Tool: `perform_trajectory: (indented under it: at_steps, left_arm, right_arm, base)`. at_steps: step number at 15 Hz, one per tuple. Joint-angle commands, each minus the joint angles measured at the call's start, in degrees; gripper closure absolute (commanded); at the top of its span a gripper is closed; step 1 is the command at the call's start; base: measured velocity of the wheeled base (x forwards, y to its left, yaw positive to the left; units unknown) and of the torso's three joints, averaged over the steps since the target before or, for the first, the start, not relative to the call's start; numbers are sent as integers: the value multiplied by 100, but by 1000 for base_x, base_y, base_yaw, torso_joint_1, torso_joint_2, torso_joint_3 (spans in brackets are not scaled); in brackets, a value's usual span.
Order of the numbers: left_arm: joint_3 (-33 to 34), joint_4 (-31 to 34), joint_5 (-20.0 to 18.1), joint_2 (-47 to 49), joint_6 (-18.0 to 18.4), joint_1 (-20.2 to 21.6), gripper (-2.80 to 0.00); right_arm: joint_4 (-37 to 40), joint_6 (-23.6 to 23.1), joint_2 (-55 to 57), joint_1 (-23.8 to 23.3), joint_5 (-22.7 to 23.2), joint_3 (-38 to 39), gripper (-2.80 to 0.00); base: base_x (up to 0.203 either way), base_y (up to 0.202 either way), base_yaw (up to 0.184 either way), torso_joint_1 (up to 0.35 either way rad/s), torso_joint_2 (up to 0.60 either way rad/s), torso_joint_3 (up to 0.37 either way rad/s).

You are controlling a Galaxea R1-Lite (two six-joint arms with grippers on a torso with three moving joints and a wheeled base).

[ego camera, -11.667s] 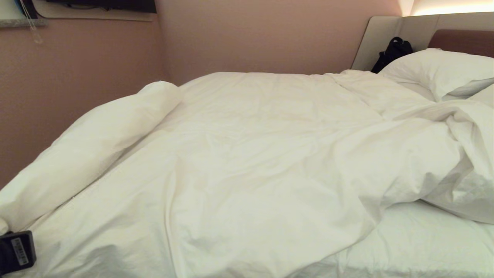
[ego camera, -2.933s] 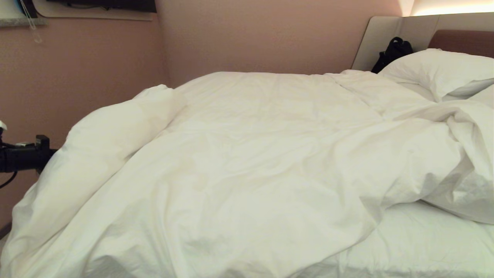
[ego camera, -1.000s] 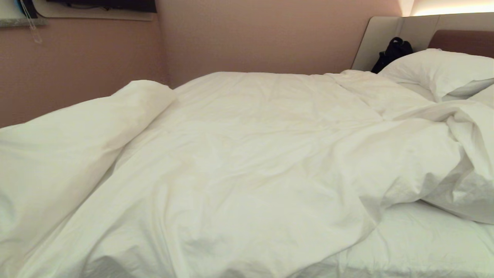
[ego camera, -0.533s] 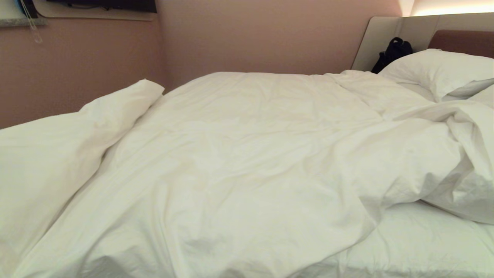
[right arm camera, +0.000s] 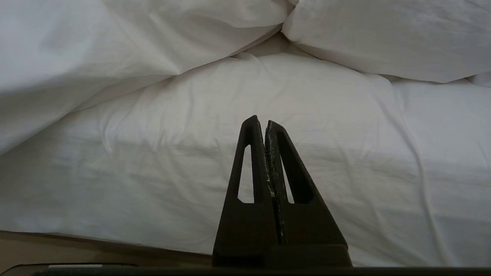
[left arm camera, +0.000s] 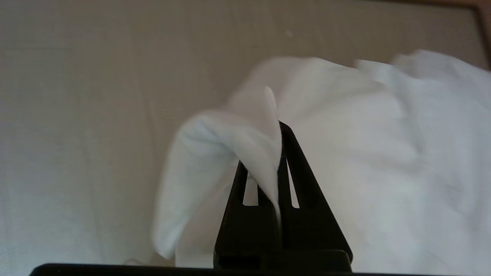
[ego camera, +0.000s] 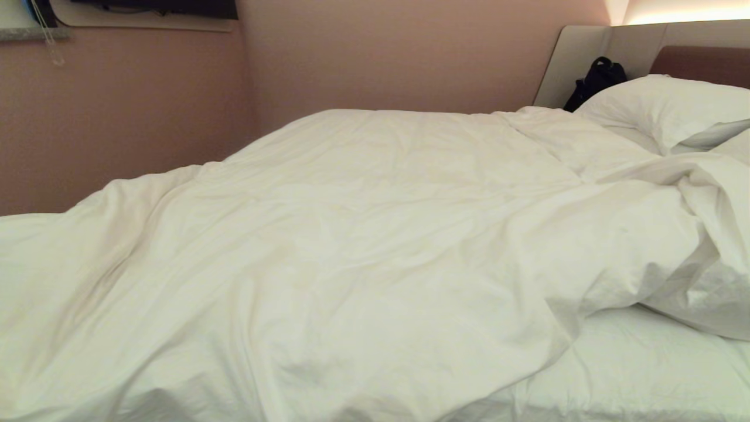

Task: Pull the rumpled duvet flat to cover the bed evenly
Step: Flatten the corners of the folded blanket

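Although neither arm shows in the head view, the duvet (ego camera: 351, 246) fills most of it, spread over the bed (ego camera: 644, 363) from the far wall side to the near edge, with its left part drawn out low and wide. On the right it is bunched into a thick fold, and below that fold the bare sheet (ego camera: 633, 375) is uncovered. A pillow (ego camera: 662, 105) lies at the headboard (ego camera: 697, 61), with a black bag (ego camera: 595, 79) beside it.

In the left wrist view, the left gripper (left arm camera: 278, 130) has its jaws clamped on a thin fold at the duvet's edge, the cloth standing up past the tips and hanging loose to either side.

In the right wrist view, the right gripper (right arm camera: 261, 122) hangs over the sheet near the mattress edge, jaws pressed together on nothing, the duvet's bulk and a pillow beyond it.

The risk, as I judge it, is that the pinch is small: a hard tug against the duvet's weight could slip the cloth free. Pulling only from the left may also drag the whole cover that way and widen the bare patch on the right.

No brand, label or writing can be read in any view.
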Motion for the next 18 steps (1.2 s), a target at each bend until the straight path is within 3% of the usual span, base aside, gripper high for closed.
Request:
perform_trajectory:
  at_steps: [1,6,10,12,14,18]
  left_arm:
    - [-5,-15,313,23,65,128,0]
    - [-146,-410,374,264,119,594,0]
    - [-93,-535,532,278,428,818,0]
    - [-93,-546,853,298,486,831,0]
    - [-84,-552,1571,327,660,830,0]
    - [-47,-606,2523,428,980,865,0]
  right_arm:
    - [-1,-2,-2,1,8,0,0]
    - [-1,-2,-2,1,4,0,0]
    - [-1,-3,-2,1,-1,0,0]
    - [-1,-2,-2,1,-1,0,0]
    - [-1,-2,-2,1,6,0,0]
    - [-1,-2,-2,1,-1,0,0]
  base:
    - [0,0,0,0,0,0]
    - [0,0,0,0,0,0]
    - [0,0,0,0,0,0]
    - [0,0,0,0,0,0]
    - [0,0,0,0,0,0]
    - [0,0,0,0,0,0]
